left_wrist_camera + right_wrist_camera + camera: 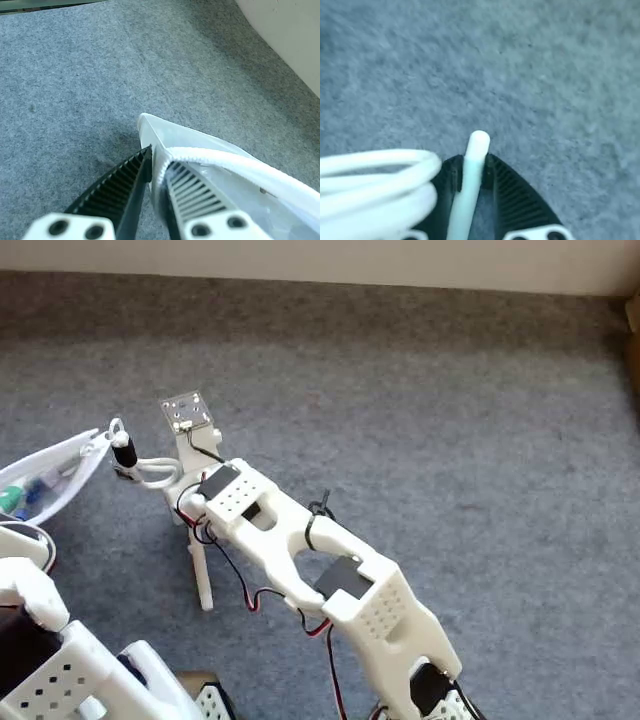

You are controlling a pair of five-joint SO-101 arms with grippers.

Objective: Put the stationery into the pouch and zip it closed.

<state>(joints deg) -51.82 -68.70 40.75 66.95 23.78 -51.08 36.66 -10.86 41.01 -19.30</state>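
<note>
Grey carpet (pixel 450 440) covers the table, with a pale wall strip (pixel 400 260) along its far edge. The right arm (pixel 300 540) lies slantwise across the middle of the high view, with red and black wires (pixel 245 590) looped beneath it. The left arm (pixel 50 660) sits in the near left corner. A white stick-like piece (pixel 201 575) shows below the right arm's wrist; whether it is part of the arm or lies on the carpet cannot be told.

The right gripper (pixel 471 160) has its black ribbed fingers (pixel 512 195) pressed almost together on a white rod (pixel 476 147), which pokes out just past their tips. Loops of white cord (pixel 375 175) bunch right beside it. The left gripper (pixel 157 160) is drawn in nearly as tight, pinching the rim of the pouch (pixel 200 145) between its ribbed pads, close to one pointed end.

In the high view the pouch sits at the left edge, pale and see-through, with green and blue stationery (pixel 20 498) visible inside. Its long axis runs slantwise, from the near left up toward the far right. The far pointed end carries a small white ring (pixel 117 428) and meets the tip of the right arm, with the cord loops just beside it
</note>
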